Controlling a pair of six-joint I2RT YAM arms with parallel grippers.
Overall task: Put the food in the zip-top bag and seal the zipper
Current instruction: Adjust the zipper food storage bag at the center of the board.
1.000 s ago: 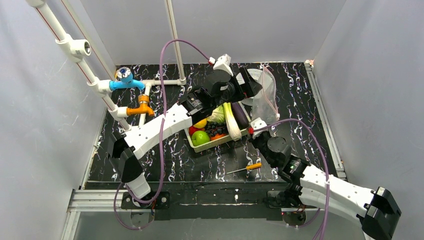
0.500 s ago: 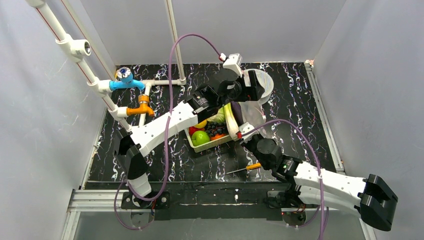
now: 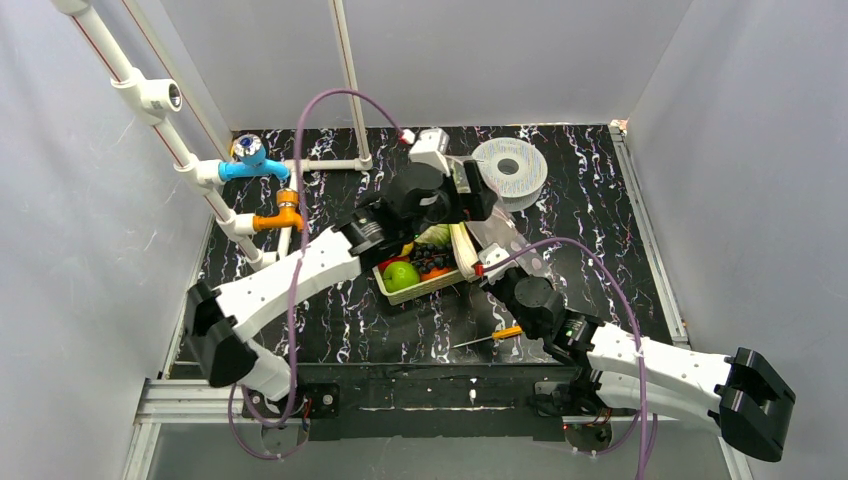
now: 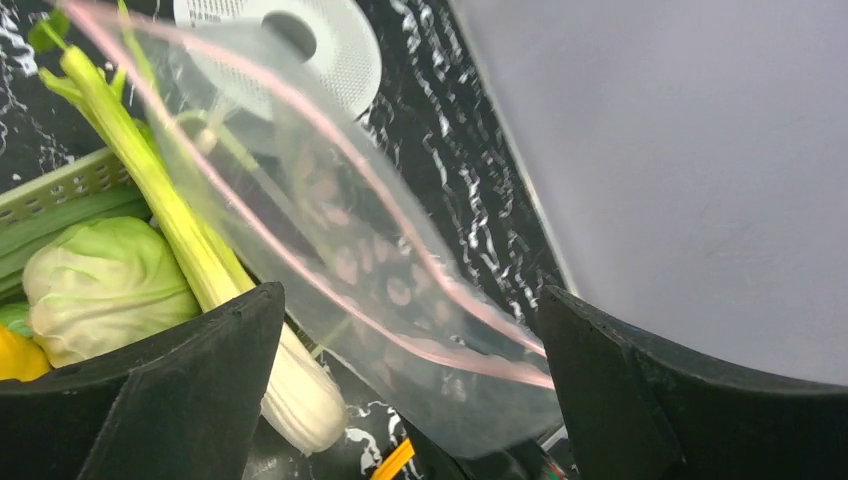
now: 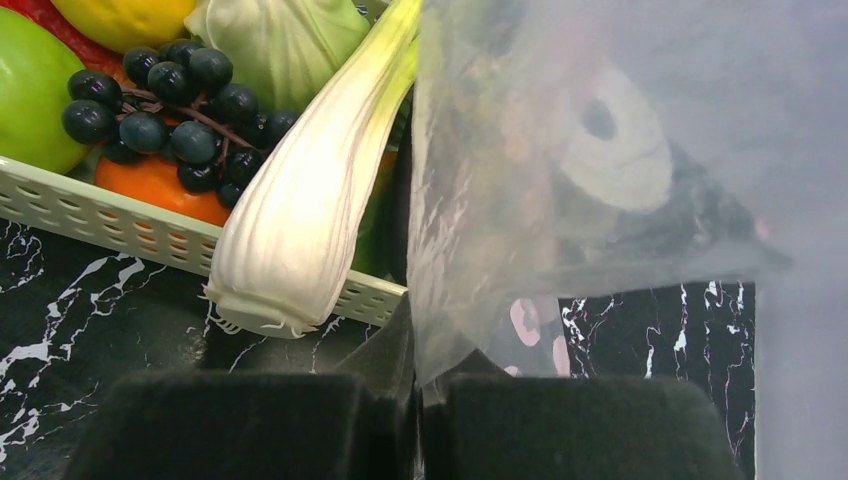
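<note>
No legible text, brands or numbers, faint print on grey spool [image 4: 345, 45] too blurred to read

Robot test cell in a lab, not a lived-in room. Plain grey-white panel walls [image 3: 500, 60] box in a black marble-patterned tabletop [image 3: 620, 200]; bare aluminium framing rail [image 3: 200, 400] along the near edge carries two white-and-black robot arms [image 3: 300, 265] trailing purple cables [image 3: 325, 120]. White plastic pipe rig [image 3: 150, 100] with blue [image 3: 250, 165] and orange fittings [image 3: 280, 217] at the left.

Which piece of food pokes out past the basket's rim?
The long white-green celery: its white end overhangs the basket rim; the cabbage, apple and grapes sit inside.
</note>
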